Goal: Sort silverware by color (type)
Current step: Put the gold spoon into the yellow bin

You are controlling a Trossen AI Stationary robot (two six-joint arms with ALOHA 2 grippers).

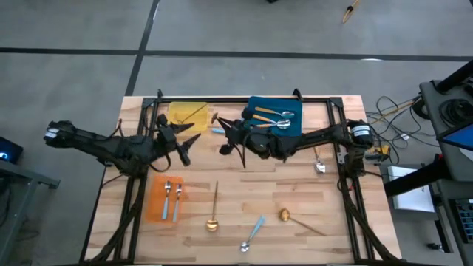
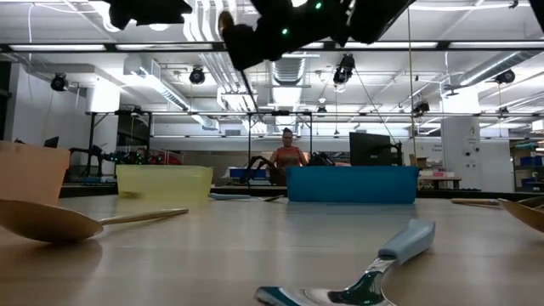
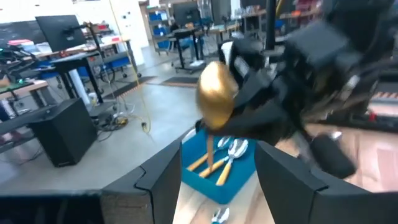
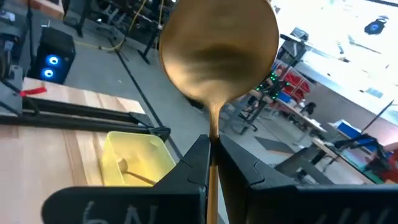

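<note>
Four spoons loose on table [image 1: 236, 193], lower frame; trays at upper centre and lower left part-filled. Right gripper [image 4: 211, 149] clamped on gold spoon [image 4: 217, 53], mid-frame beside yellow tray [image 1: 188, 113]. Left gripper [image 1: 182, 140] part open, empty, left of centre.

My right gripper [image 4: 212, 163] pinches the thin handle of a gold spoon [image 4: 217, 53], its two dark fingers [image 4: 189, 165] closed on the stem while the bowl stands upright above them. Beyond it, a yellow tray [image 4: 140, 163] sits on the wooden table [image 4: 43, 134] with one gold spoon lying inside. A black frame rail [image 4: 81, 112] crosses the tabletop. Workshop benches and cables fill the room behind.
</note>
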